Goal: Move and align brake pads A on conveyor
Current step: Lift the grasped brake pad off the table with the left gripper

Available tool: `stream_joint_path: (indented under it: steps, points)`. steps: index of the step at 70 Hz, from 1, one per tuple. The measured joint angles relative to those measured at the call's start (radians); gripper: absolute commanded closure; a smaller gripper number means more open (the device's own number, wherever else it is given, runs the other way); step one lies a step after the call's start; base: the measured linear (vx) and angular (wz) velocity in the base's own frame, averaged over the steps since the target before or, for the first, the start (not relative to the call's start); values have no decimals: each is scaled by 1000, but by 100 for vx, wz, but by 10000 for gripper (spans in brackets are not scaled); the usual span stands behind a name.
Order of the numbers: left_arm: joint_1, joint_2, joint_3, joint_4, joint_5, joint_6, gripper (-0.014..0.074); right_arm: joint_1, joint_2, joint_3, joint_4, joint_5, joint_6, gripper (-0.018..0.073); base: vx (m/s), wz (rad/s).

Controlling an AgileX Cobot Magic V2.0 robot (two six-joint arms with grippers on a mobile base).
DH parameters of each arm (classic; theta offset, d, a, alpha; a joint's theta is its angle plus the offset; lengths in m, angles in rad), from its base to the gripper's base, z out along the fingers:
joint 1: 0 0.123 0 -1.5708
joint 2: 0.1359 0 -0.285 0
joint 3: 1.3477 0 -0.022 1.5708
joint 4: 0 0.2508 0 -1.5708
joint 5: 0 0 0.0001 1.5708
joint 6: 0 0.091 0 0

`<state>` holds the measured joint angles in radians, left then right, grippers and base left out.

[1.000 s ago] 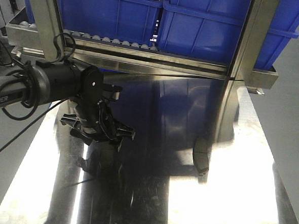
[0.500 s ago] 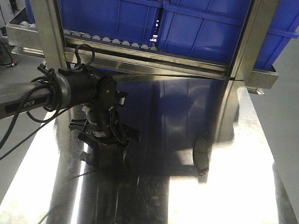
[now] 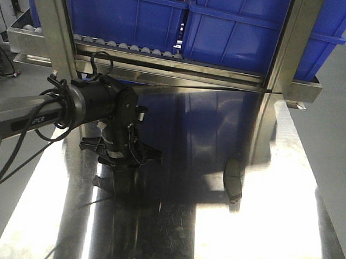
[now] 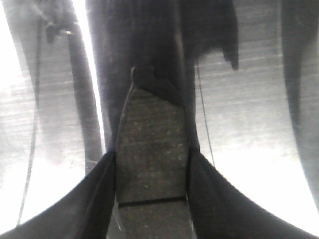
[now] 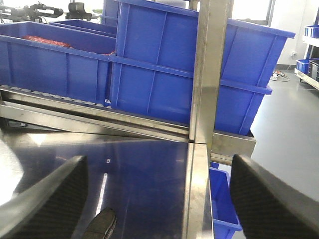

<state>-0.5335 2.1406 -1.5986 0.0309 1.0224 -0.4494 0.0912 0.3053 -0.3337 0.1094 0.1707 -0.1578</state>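
The left gripper (image 4: 152, 157) points down at the steel table (image 3: 260, 240), towards its left side. In the left wrist view its two fingers press against the long sides of one brake pad (image 4: 152, 174), so the claw reads as clamped on that pad. The cross groove (image 4: 149, 202) lies between the fingers, which places the grasp near the pad's middle. Whether the pad rests on the steel or is just clear of it cannot be told.

The right gripper (image 5: 157, 199) has its fingers spread wide apart and holds nothing. It hangs above the table and faces the rack.

A second brake pad (image 3: 232, 181) lies flat on the table, well apart from the left gripper and some way in front and to the left of the steel post (image 3: 282, 71). No other pads are visible.

Behind the table, blue bins (image 3: 226, 27) sit on a roller rack (image 3: 137, 48).

The conveyor is not in any view.

Step in hand, as judged: pick-up of the first pad, before transfer.

The next move calls for:
- a straight lift, with the grip kept firm on the thin edges;
- a carry to the belt without tilting the pad;
- placement with the long axis squared to the belt.
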Motion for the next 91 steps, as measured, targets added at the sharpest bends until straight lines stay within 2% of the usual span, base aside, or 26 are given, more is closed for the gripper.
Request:
stream_joint_path:
  steps: [8,21,39,53,67,79,91]
  points:
    - [-19,2,-2,18,3,0,605,0,0,0,0,0,0,0,0,0]
    - [-50,-12,2,89,-8,0,603,0,0,0,0,0,0,0,0,0]
    - [-63,-134,118,119,-33,0,603,0,0,0,0,0,0,0,0,0]
    - [-63,-324,213,154,-101,12,603,0,0,0,0,0,0,0,0,0]
    - [-28,-520,362,160,-172,22,603,0,0,0,0,0,0,0,0,0]
    - [-9,-751,529,196,-263,23,603,0,0,0,0,0,0,0,0,0]
    - [-8,-1000,670,209,-275,39,603,0,0,0,0,0,0,0,0,0]
